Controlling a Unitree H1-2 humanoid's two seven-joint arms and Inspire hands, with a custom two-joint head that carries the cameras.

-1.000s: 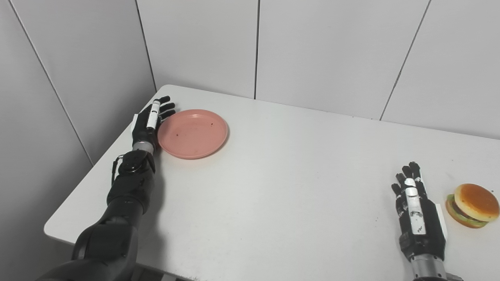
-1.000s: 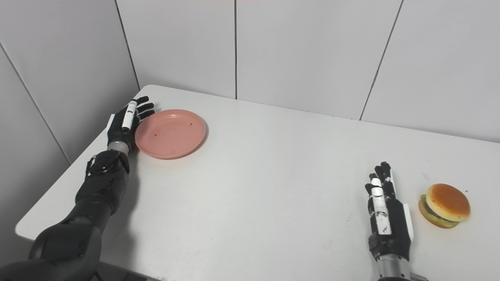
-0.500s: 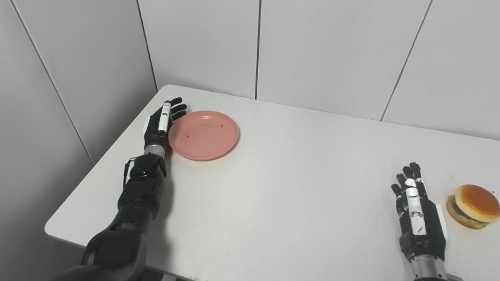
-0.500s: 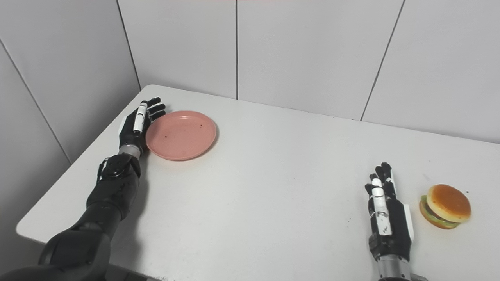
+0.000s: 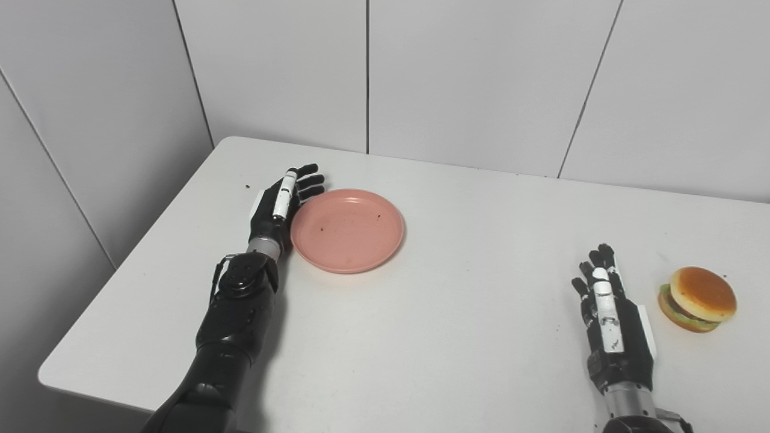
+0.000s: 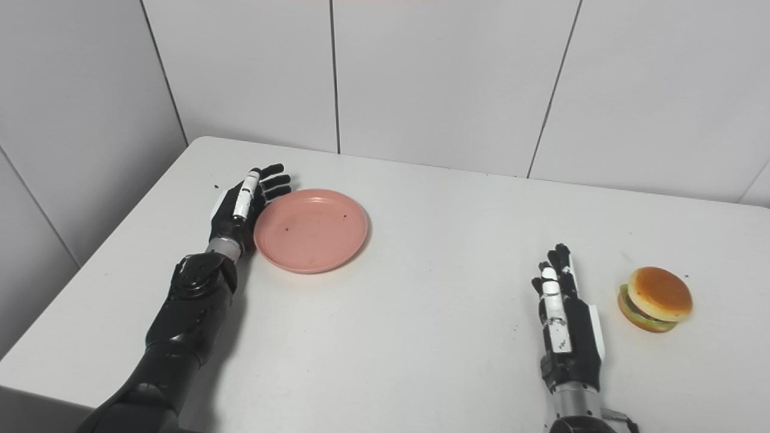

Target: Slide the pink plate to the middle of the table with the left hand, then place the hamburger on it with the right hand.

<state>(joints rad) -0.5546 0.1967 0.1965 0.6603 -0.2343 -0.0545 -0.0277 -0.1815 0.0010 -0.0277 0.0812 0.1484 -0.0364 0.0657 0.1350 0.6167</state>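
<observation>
Both hands' fingers released: left hand [image 5: 278, 207] against pink plate [image 5: 348, 230], right hand [image 5: 612, 319] beside hamburger [image 5: 698, 298].

Bare lab test cell, plain white table [image 5: 457, 337], blank grey wall panels [image 5: 469, 78]

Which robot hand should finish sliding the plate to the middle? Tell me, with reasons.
Left. The left robot hand already rests edge-on against the pink plate, on its outer side. The right robot hand lies open beside the hamburger, far from the plate.
</observation>
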